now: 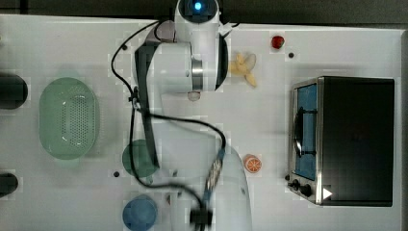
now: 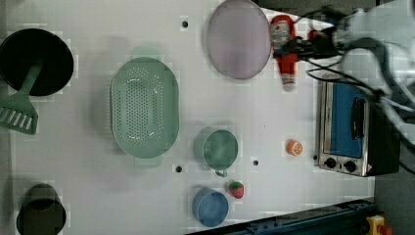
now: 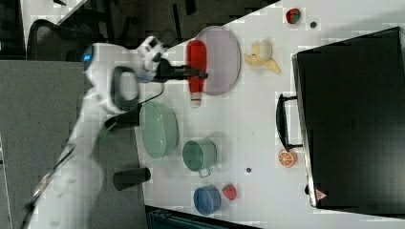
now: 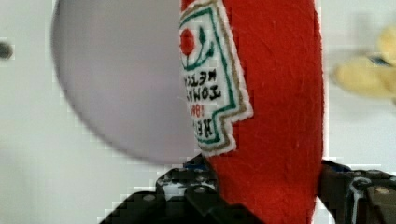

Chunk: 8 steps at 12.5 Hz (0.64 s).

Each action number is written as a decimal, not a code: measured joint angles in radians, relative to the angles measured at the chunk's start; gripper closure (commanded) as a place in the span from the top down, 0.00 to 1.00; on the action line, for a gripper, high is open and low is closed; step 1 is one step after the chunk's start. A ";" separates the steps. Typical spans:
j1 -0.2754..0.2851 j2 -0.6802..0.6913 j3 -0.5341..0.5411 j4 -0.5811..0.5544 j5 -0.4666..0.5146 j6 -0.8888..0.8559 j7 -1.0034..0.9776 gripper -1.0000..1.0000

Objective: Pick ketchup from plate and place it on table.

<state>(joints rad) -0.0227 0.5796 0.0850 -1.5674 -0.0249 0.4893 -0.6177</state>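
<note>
A soft red ketchup (image 4: 275,116) bottle, made of felt with a stitched white label, is clamped between the two dark fingers of the gripper (image 4: 266,196). In the wrist view the fingers press against either side of the bottle's body, so the claw is grasping it.

In the left view the ketchup (image 2: 285,51) sits just off the left view's right of the pale lilac plate (image 2: 238,39), with its cap pointing toward the open table (image 2: 274,122). In the right view the bottle (image 3: 195,71) overlaps the plate's (image 3: 222,59) rim on the right view's left. I cannot tell how high it hangs above the surface.

A peeled toy banana (image 3: 261,56) lies beyond the plate on the right view's right. A green perforated basket (image 2: 144,106) and a green cup (image 2: 220,149) stand well apart from the bottle.

Judging the risk: the bottle is soft and long, gripped at one point, so it could sag or swivel in the fingers. Released from too high, it might roll back against the plate.

The white arm (image 3: 110,81) reaches out from its base at the right view's left, with the gripper (image 3: 191,74) pointing almost straight down.
</note>
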 measured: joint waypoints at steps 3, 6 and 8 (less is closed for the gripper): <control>-0.017 -0.224 -0.004 -0.083 -0.016 -0.121 0.000 0.63; -0.031 -0.431 -0.025 -0.205 -0.016 -0.106 0.000 0.63; -0.049 -0.529 -0.036 -0.333 -0.016 -0.083 0.000 0.63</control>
<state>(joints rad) -0.0720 0.0508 0.0485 -1.9004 -0.0412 0.4058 -0.6177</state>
